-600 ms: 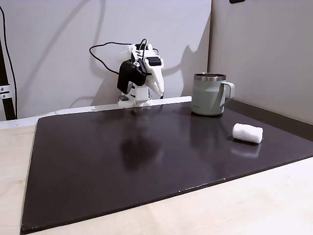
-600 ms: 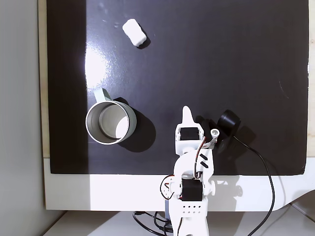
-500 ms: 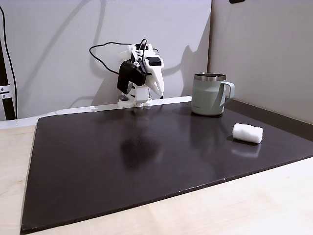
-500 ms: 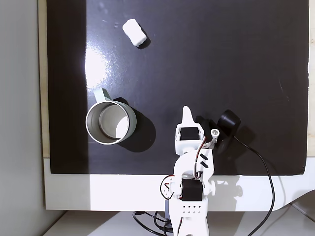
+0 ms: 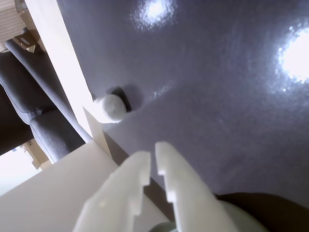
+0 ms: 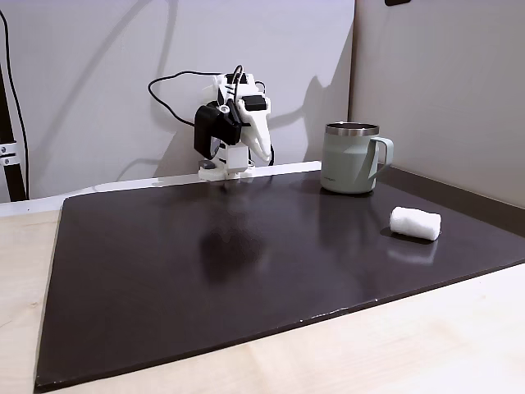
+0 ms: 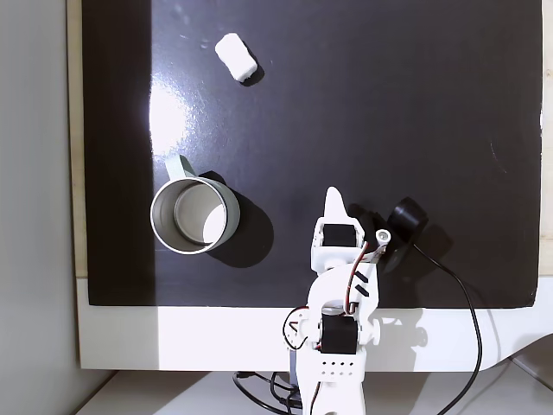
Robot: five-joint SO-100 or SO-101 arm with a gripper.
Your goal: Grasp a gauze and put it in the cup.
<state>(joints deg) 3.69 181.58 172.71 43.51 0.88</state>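
1. The arm stands folded at the far edge of the dark mat (image 6: 246, 263) in a fixed view, its base on a white strip (image 7: 216, 333) that runs along the mat's edge.
2. The hand (image 5: 152, 162) points down toward the mat. In the wrist view its two white fingers (image 5: 130, 183) lie nearly together, with only a narrow slit between the tips; nothing is held between them. In a fixed view from above, the hand (image 7: 333, 201) appears as a single tapered white point.
3. The gauze (image 6: 415, 222) lies on its side on the mat, a small white roll, untouched and well apart from the hand. From above, the gauze (image 7: 236, 57) sits near the top of the frame, left of centre. In the wrist view, the gauze (image 5: 112, 107) shows end-on near the mat's pale border, casting a small shadow.
4. The cup (image 6: 351, 158) stands upright on the mat, steel rim up, handle to the right in the side fixed view. From above, the cup (image 7: 164, 233) shows an open mouth with nothing visible inside; it stands between the gauze and the white strip, to the left of the hand.
5. The mat rests on a light wooden bench (image 6: 410, 353).
6. A black cable (image 7: 471, 320) trails from the black camera beside the hand across the white strip.
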